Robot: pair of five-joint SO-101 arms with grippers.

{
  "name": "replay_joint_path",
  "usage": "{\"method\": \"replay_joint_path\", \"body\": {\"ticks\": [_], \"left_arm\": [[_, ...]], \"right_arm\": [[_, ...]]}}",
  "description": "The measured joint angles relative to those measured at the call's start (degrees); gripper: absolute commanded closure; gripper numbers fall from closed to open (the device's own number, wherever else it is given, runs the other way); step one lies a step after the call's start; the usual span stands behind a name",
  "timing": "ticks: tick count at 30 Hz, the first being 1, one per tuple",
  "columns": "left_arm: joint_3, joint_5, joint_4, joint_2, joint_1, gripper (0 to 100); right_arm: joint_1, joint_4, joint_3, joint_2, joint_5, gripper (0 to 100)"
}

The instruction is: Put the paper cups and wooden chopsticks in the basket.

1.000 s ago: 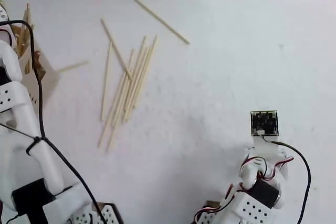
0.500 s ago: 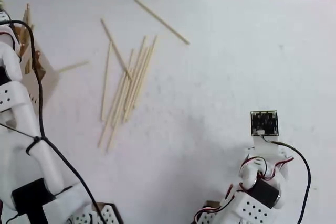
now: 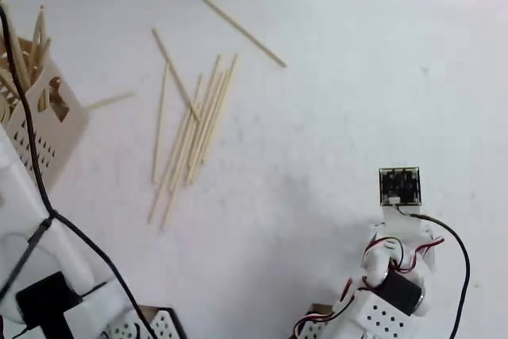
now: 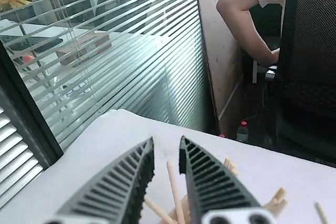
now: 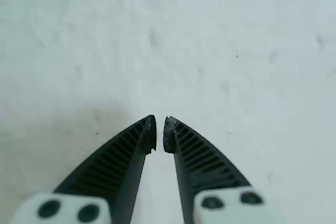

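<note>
Several wooden chopsticks (image 3: 194, 121) lie in a loose heap on the white table, left of the middle. A single one (image 3: 244, 32) lies farther back, and another (image 3: 109, 101) rests beside the basket. The beige perforated basket (image 3: 49, 139) stands at the left edge with chopsticks (image 3: 32, 57) sticking out of it. My left gripper (image 4: 165, 148) is slightly open and empty, raised above chopstick ends (image 4: 175, 190). My right gripper (image 5: 159, 129) is shut on nothing, pointing at bare table.
The left arm (image 3: 36, 267) and its black cable fill the near left corner. The right arm (image 3: 397, 283) sits at the near right with its camera module (image 3: 398, 186). A person's arm (image 4: 247, 19) shows by a chair behind the table.
The left arm has drawn back from over the basket toward the left edge, uncovering the basket and the chopsticks in it. The right arm has kept still.
</note>
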Motion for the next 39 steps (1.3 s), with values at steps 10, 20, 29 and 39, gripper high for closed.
{"method": "replay_joint_path", "body": {"ticks": [10,20,29,39], "left_arm": [[-12.4,-2.4,31.8,-10.9,14.8,89],[23.7,-4.1,18.4,-6.9,33.8,86],[29.7,3.7,-3.3,20.6,33.4,86],[7.5,21.1,-2.8,43.0,33.4,86]], "right_arm": [[0.0,0.0,0.0,0.0,0.0,95.4],[0.0,0.0,0.0,0.0,0.0,95.4],[0.0,0.0,0.0,0.0,0.0,95.4],[0.0,0.0,0.0,0.0,0.0,95.4]]}}
